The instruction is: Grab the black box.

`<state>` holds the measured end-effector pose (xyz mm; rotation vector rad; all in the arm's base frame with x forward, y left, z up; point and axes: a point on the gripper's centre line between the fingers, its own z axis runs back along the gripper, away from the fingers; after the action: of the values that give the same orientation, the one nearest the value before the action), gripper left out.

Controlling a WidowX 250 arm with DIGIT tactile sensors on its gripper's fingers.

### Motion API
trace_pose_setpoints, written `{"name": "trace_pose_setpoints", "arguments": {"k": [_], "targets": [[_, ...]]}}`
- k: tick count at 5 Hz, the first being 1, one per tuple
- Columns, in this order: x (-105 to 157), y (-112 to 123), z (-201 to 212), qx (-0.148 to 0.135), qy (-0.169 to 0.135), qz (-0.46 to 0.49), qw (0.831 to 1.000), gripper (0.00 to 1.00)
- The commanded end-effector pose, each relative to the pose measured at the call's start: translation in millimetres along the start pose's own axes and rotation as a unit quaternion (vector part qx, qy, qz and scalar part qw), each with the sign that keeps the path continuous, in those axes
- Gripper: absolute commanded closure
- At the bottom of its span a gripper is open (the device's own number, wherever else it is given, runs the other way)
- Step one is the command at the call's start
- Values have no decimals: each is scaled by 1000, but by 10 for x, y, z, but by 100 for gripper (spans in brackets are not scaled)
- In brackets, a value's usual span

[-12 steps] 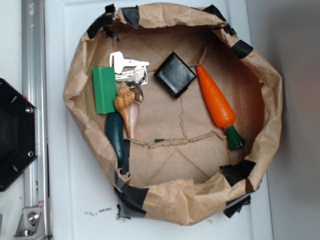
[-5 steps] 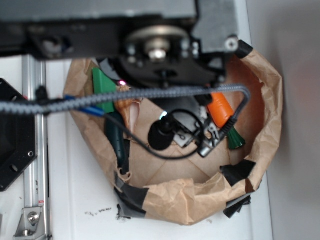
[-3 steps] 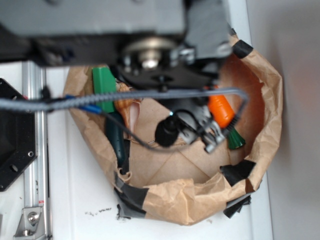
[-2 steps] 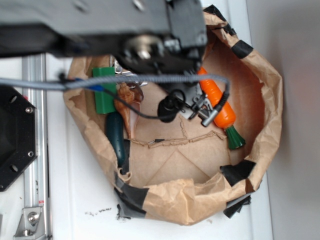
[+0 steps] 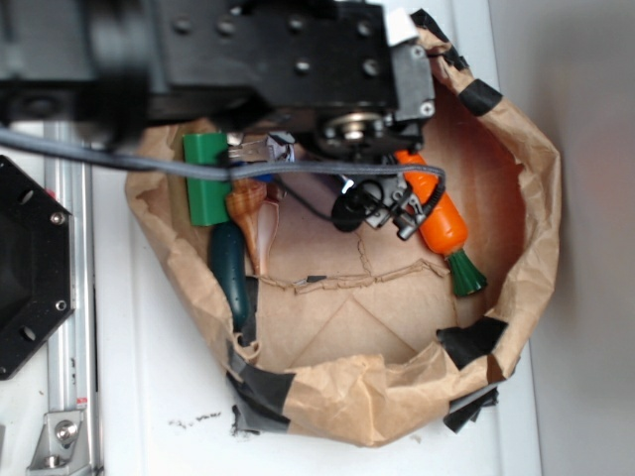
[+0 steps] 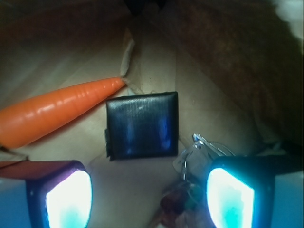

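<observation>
Overhead view: robot arm (image 5: 248,55) reaching across the top of a crumpled brown paper bag (image 5: 536,198) that is folded open like a shallow bowl, its rim patched with black tape. The bag sits on a white desk (image 5: 149,397). The arm's dark body hides the upper middle of the bag, and the black box cannot be seen from this angle. Beside the arm's wrist lies an orange carrot (image 5: 437,213) with a green stem end. On the left side of the bag are a green block (image 5: 203,183), a tan spiral shell (image 5: 248,203) and a dark green elongated piece (image 5: 230,273). A black hexagonal plate (image 5: 30,268) rests on the desk at the far left, next to a metal rail (image 5: 69,327).

Wrist view: the black box (image 6: 142,124) lies flat on the paper floor, square and slightly glossy, in the middle of the picture. The carrot's tip nearly touches the box's upper left corner. The end effector (image 6: 149,194) is open, its two pads (image 6: 69,199) glowing at the lower corners, apart from the box and holding nothing. A small metal object (image 6: 197,152) sits just right of the box.
</observation>
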<state>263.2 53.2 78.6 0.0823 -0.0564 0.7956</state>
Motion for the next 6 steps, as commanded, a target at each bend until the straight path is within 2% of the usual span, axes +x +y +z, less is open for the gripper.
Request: {"name": "trace_pose_setpoints", "arguments": {"k": [1,2,3,4,5,6], "targets": [[138,100,91,-11,-18,18,1000,0],[138,100,91,-11,-18,18,1000,0],[193,190,-150,-41,-22,12,999,0],[271,244,-342,-56,-22,-12,998,0],[209,210,-466,-70,4,-40,997,0],[171,170,-489,-78,13,-43,996,100]]}}
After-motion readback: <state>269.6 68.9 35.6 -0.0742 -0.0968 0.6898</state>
